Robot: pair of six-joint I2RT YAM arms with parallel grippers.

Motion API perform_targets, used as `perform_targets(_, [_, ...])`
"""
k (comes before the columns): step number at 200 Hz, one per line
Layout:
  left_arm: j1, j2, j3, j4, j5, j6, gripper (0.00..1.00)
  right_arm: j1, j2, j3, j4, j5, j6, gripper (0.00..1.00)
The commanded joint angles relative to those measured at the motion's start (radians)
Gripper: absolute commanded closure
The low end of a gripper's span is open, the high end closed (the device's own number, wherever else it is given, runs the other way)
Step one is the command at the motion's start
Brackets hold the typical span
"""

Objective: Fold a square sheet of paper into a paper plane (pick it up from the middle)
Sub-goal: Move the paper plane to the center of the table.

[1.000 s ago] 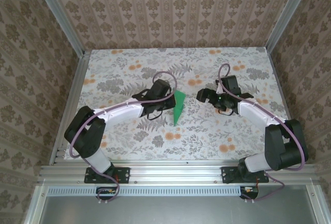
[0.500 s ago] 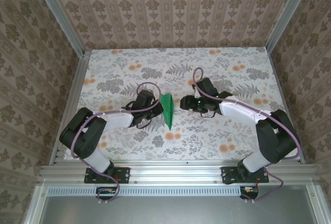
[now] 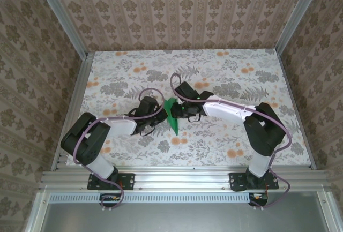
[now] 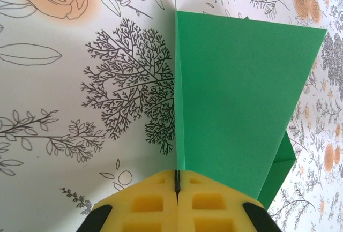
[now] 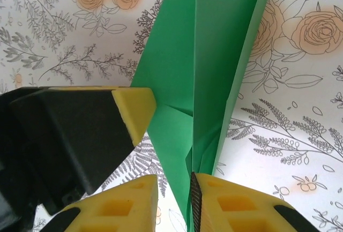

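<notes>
Paper plane [image 3: 171, 115] is held on edge at mid-table, pinched in the closed left gripper [image 4: 177, 181]. Right gripper [image 5: 174, 189] has been brought in from the right. Its jaws have narrowed round the fold, with a gap left. Second grip judged imminent.

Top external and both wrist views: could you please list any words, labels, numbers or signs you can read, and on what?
No readable text anywhere. The bright-green folded paper plane is plain; the floral-printed table cover and patterned wallpaper walls carry only ornament.
</notes>
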Motion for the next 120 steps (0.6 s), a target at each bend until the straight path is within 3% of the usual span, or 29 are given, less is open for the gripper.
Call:
perform_targets(1, [0.007,-0.021,-0.009,0.024,0.009,-0.009,0.98,0.009,0.047,0.049,-0.08,0.04,-0.018,0.74])
perform_targets(120, [0.007,0.007,-0.004,0.034,0.024,-0.009,0.98,0.009,0.116,0.07,-0.096,0.001,-0.014,0.67])
